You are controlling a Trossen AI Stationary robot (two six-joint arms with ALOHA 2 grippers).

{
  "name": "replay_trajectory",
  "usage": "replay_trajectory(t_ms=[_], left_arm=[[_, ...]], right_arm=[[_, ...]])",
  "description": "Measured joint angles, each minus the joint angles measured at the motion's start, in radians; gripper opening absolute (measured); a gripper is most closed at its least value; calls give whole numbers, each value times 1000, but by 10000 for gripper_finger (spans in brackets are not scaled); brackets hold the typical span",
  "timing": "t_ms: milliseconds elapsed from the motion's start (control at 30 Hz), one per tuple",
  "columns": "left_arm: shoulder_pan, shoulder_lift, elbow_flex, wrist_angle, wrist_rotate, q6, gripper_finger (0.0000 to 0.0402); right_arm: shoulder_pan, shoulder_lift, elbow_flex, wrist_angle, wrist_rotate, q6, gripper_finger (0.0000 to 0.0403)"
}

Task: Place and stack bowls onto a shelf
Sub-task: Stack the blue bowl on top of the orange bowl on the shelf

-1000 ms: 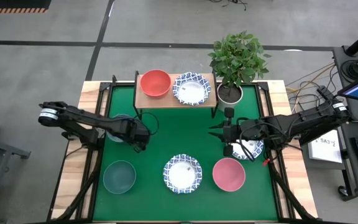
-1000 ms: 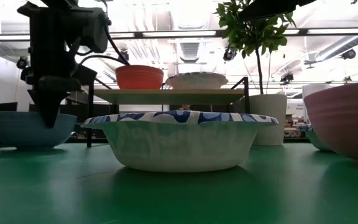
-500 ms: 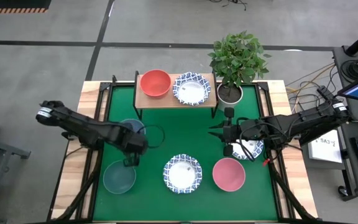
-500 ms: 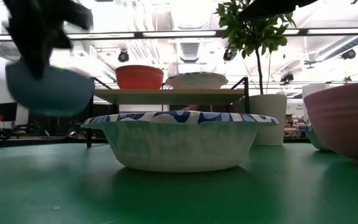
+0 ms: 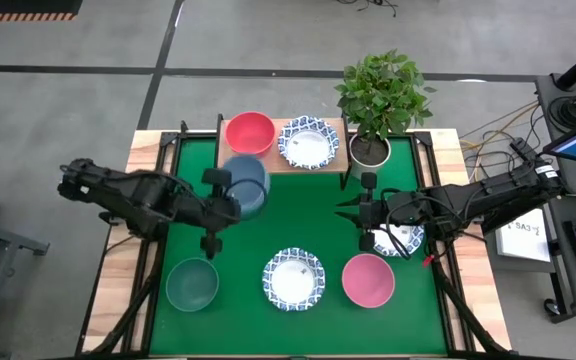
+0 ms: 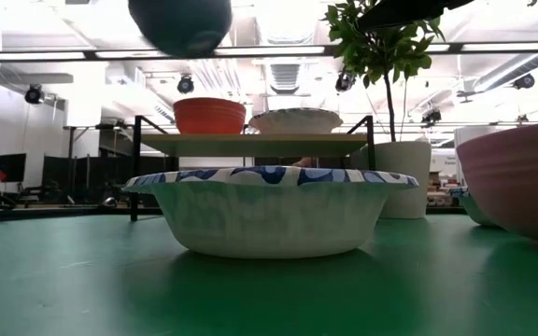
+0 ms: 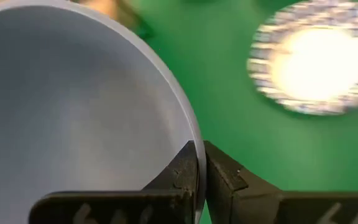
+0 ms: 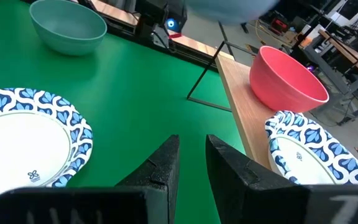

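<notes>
The green worktop [image 5: 298, 225] is filling the middle of the high view, and the shelf [image 5: 333, 160] is standing along its upper edge, already carrying a red bowl [image 5: 249, 132] and a patterned bowl [image 5: 309, 142]. A potted plant [image 5: 380, 100] is crowding the shelf's right end. The left hand [image 7: 199, 163] is clamping the rim of the blue bowl [image 5: 247, 184], which is hanging in the air just below the red bowl in the frame. It is looking stiff, light and smooth, so a rim pinch seems the sensible hold, though it may swing or slip. The right hand [image 8: 191, 149], fingers slightly apart and holding nothing, is waiting at right of centre, over another patterned bowl [image 5: 404, 238]. The teal bowl [image 5: 191, 284], a third patterned bowl [image 5: 293, 279] and the pink bowl [image 5: 368, 279] are sitting along the lower edge.
</notes>
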Motion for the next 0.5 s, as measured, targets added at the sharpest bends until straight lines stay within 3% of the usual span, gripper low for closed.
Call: replay_trajectory(t_ms=[100,200,500], left_arm=[[67,0,23,16,-88,104,0],[169,0,24,39,-97,185,0],[492,19,4,73,53,292,0]], right_arm=[[0,0,0,0,0,0,68],[0,0,0,0,0,0,68],[0,0,0,0,0,0,68]])
